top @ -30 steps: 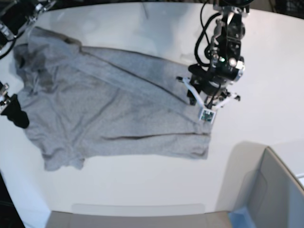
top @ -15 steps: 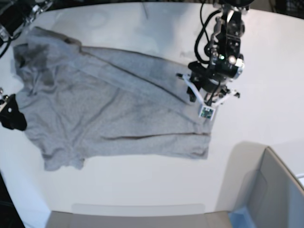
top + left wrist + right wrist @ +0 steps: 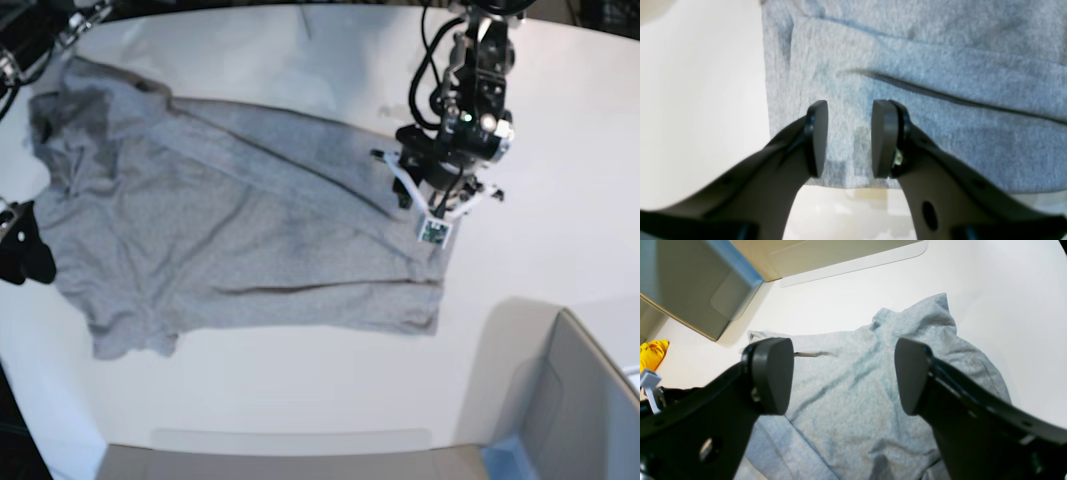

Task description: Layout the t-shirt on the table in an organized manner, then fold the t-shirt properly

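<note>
The light grey t-shirt [image 3: 230, 220] lies spread out but creased on the white table [image 3: 570, 110], with a long fold running across its upper part. My left gripper [image 3: 432, 212] hangs over the shirt's right edge. In the left wrist view this gripper [image 3: 849, 140] stands open just above the hem of the t-shirt [image 3: 940, 100], with nothing pinched between its pads. Only a dark part of my right gripper [image 3: 20, 252] shows at the shirt's left edge. From the right wrist view, the right gripper [image 3: 843, 376] is wide open and hovers above the rumpled t-shirt [image 3: 846, 406].
A grey box-like bin [image 3: 585, 400] stands at the front right corner of the table; the right wrist view also shows the bin [image 3: 696, 283]. A yellow object [image 3: 651, 351] lies at the left edge of that view. A beige strip [image 3: 290, 462] runs along the front edge.
My left gripper has shifted slightly toward the far side of the table over the shirt's right edge. The right gripper has drifted a little further out past the left edge.
</note>
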`<state>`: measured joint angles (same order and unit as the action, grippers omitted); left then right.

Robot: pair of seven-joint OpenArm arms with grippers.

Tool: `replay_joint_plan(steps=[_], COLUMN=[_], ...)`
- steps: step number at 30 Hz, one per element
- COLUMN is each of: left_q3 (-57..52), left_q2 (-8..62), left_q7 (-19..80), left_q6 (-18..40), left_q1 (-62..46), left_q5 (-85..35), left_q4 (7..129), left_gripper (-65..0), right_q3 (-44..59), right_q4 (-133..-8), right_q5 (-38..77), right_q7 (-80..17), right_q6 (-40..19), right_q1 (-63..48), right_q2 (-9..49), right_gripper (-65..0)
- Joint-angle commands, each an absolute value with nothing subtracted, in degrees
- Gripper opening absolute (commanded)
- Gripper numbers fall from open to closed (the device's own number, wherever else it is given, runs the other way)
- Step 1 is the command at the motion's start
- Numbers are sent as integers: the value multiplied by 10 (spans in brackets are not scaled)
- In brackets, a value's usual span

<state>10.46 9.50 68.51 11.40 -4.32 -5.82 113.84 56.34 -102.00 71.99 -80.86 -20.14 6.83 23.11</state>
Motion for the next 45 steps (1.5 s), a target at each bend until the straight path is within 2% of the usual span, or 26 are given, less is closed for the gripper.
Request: replay_joint_plan(steps=[1,5,21,25,29,31,36,39,43,45], left_q3=[103,103,103,103,103,103,103,103,102,102], left_q2=[95,95,95,95,95,95,95,95,95,98], left_q7=[673,673,673,673,673,673,673,673,670,669], left_q6=[111,111,110,110,110,110,110,110,111,111], left_q1=[-39,-39,-51,-51,-58,-61,-60,-59,-42,-26], left_q5=[-58,-58,-58,-58,-58,-58,-58,-57,-57,-57], left_q4=[1149,1149,1149,1149,1149,1149,1149,1159,1164,1164], left_gripper=[-442,-442,-442,-442,-442,-442,-442,-442,-442,-442], right_q3=[567,583,579,579,579,579,578,577,567,524], right_q4=[-1033,-1041,-1047,-1047,-1047,-1047,-1046,-1046,-1046,-1046], right_q5=[740,782,785,781,780,775,687,639,571,519], right_q7=[-800,-800,-800,-800,-800,-800,-800,-800,-800,-800], right_q6=[-199,-200,-222,-282,-282,-283,-281,-280,-280,-280], right_q1=[78,74,78,78,75,74,78,78,78,78], right_q2=[233,205,204,206,207,210,218,230,251,272], right_gripper=[-185,-185,-185,-186,-190,-227,-430,-507,-511,-492])
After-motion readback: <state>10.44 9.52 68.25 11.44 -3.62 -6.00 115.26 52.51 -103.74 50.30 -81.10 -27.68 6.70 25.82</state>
